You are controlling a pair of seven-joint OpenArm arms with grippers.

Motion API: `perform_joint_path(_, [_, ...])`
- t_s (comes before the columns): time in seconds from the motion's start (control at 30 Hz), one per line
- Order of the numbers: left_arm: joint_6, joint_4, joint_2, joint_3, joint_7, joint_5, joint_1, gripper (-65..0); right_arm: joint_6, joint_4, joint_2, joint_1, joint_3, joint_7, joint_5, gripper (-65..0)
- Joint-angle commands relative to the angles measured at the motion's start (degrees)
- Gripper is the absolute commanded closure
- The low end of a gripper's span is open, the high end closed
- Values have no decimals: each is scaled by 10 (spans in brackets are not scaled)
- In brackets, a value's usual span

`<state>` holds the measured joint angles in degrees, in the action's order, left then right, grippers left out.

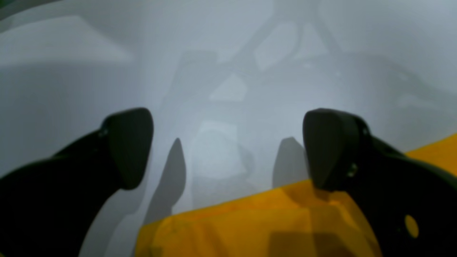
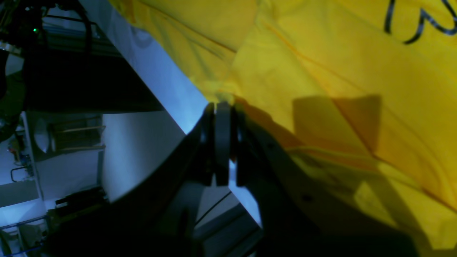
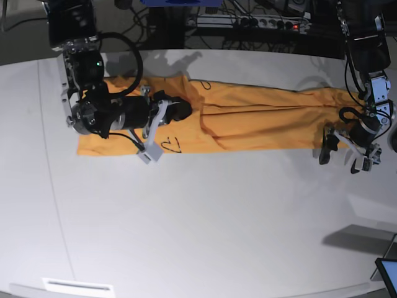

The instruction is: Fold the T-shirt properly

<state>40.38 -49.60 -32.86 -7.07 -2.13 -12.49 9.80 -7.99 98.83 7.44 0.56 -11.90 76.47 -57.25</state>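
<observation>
The shirt [image 3: 248,118] lies in a long band across the table [image 3: 198,223]. My right pincer [image 2: 223,107] pinches it; my left pincer [image 1: 228,150] gapes at its end. Light, limp cloth, I judge: best gripped at edges.

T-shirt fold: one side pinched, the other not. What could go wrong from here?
1. The right gripper is shut on a small bunch of the T-shirt; it may slip out when lifted.
2. The left gripper, jaws open, hangs over the shirt's edge, so closing there may catch only table.
</observation>
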Motion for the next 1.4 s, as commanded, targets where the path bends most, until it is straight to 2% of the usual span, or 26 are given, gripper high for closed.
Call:
perform_joint_path(0.0, [-4, -10, -14, -4, 13, -10, 11, -650, 0, 24, -1, 5, 0, -5, -15, -7])
perform_joint_path(0.3, [-4, -10, -14, -4, 13, -10, 10, -650, 0, 72, -2, -44, -1, -5, -16, -7])
perform_joint_path(0.7, [-4, -10, -13, -4, 13, -10, 8, -650, 0, 61, -20, -39, -3, -5, -13, -17])
perform_joint_path(0.77, [-4, -10, -13, -4, 13, -10, 8, -650, 0, 39, -22, -39, -3, -5, -14, -70])
perform_joint_path(0.93, [-4, -10, -13, -4, 13, -10, 9, -650, 0, 14, -23, -42, -3, -28, -14, -293])
perform_joint_path(1.03, [-4, -10, -13, -4, 13, -10, 9, -650, 0, 14, -23, -40, -3, -30, -14, -392])
perform_joint_path(1.1, [-4, -10, -13, -4, 13, -10, 9, -650, 0, 15, -22, -38, -3, -32, -14, -425])
perform_joint_path(1.2, [-4, -10, -13, -4, 13, -10, 8, -650, 0, 23, -19, -23, -3, -31, -13, -434])
perform_joint_path(1.37, [-4, -10, -13, -4, 13, -14, 8, -650, 0, 62, 21, 18, 2, -32, -13, -434])
